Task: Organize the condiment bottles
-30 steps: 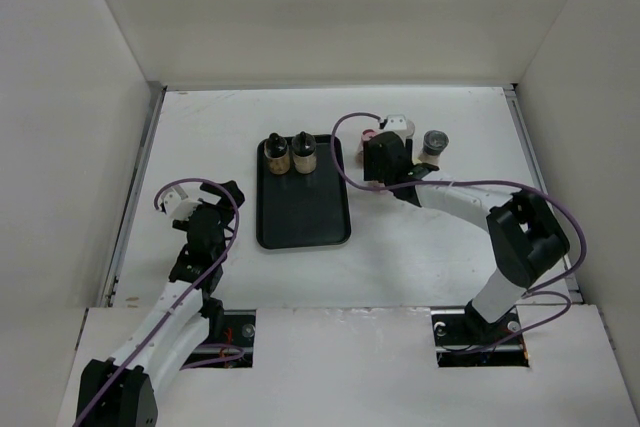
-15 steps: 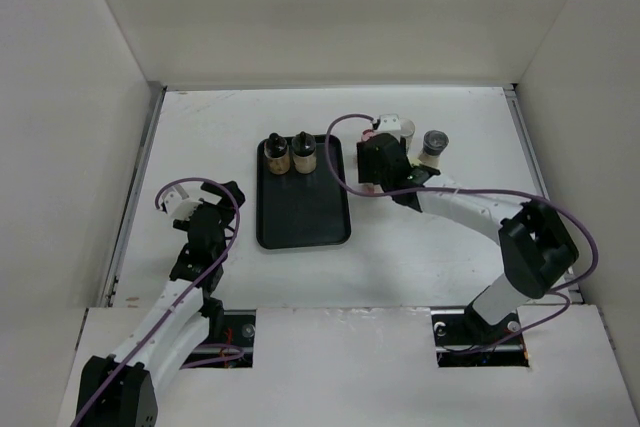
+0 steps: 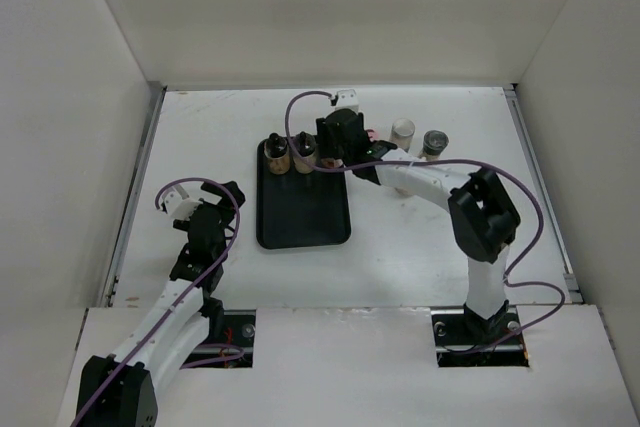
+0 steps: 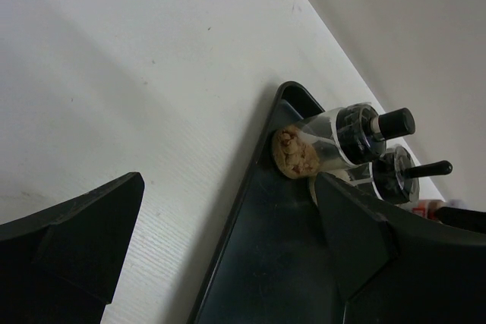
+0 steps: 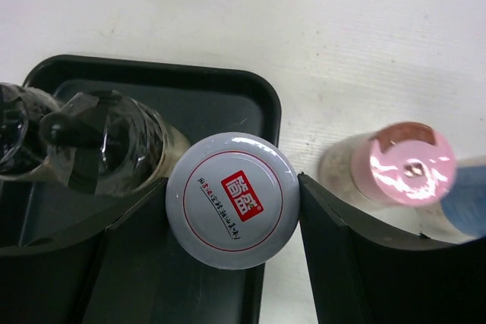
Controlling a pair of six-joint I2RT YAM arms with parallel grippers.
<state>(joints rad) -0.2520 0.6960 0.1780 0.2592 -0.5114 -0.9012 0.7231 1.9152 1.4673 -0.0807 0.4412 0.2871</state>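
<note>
Right gripper (image 3: 338,137) is no longer sitting at the cluster right of the tray (image 3: 300,219). Over the last second it's been swinging across, and it's now hanging at the tray's far right corner. It's clamping the white-capped bottle (image 5: 231,199) on both sides, so you're carrying bottle three in.

The bottle is sitting over the tray's right rim, just right of the two brown bottles (image 3: 290,154) that are standing along the tray's far edge. I can't tell whether it's touching the tray floor.

Still waiting off the tray to its right: the pink-lidded bottle (image 5: 410,163) nearest, then the cream bottle (image 3: 402,131) and the grinder (image 3: 434,142).

Left gripper (image 4: 228,240) is idling left of the tray, fingers apart and holding nothing.

My read is that you're mid-transfer, roughly a third in. The cap is straddling the rim, so you're probably needing a nudge inward before lowering. The risk is clipping the nearer brown bottle.
</note>
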